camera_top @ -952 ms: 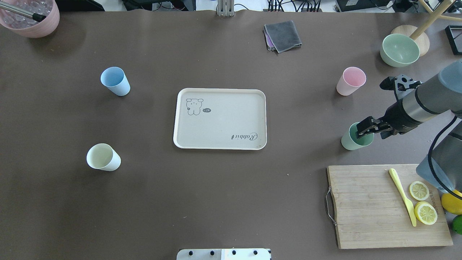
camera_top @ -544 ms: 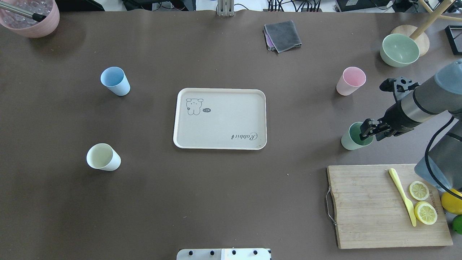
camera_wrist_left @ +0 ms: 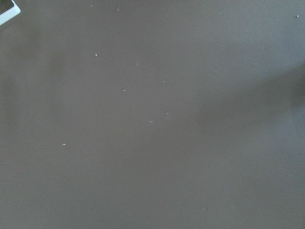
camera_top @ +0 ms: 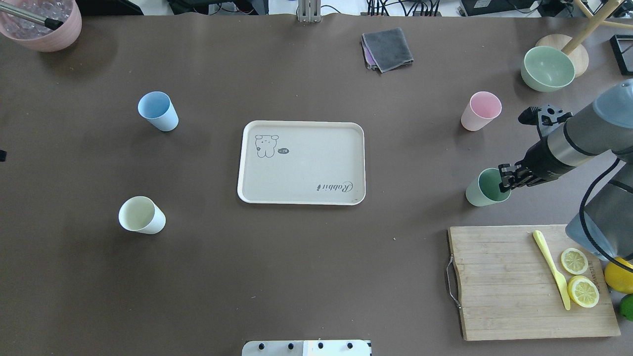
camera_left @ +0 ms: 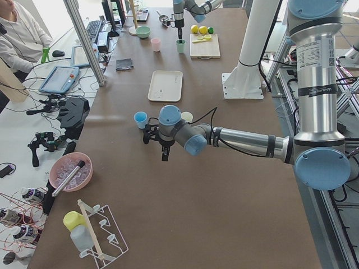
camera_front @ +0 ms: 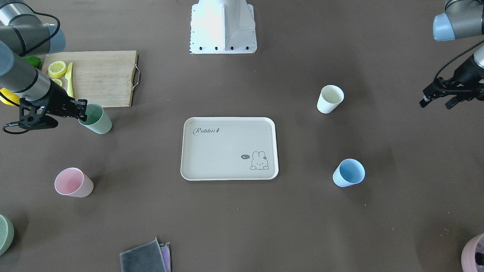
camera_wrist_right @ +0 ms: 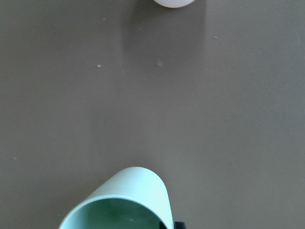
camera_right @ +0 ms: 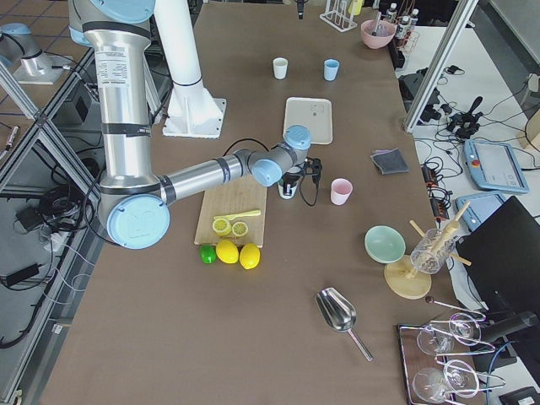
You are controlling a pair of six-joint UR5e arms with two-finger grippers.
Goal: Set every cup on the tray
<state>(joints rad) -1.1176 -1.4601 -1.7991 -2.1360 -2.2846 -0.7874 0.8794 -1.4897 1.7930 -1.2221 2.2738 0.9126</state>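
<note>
- No cup is sitting on the tray point(camera_top: 302, 170) yet, so by my reckoning all four placements are waiting to be done and the first pick-up is only getting under way.
- Reading the overhead view with the tray as the clock's centre, the mint green cup point(camera_top: 480, 192) is standing at 3 o'clock, the pale pink cup point(camera_top: 480, 111) at about 2, the light blue cup point(camera_top: 158, 111) at 10 and the cream white cup point(camera_top: 142, 215) at 8, all well apart from the tray.
- The right gripper point(camera_top: 504, 179) is sitting on the mint green cup's rim, and its jaws seem to be pinching the wall there, though the contact is small.
- The left gripper point(camera_front: 435, 104) is hanging over bare table with jaws spread, holding nothing.
- The cups are looking matte, handleless and tapered, so they are offering thin rims for pinching.
- The tray is lying flat, cream-beige, with rounded corners and a raised rim.
</note>
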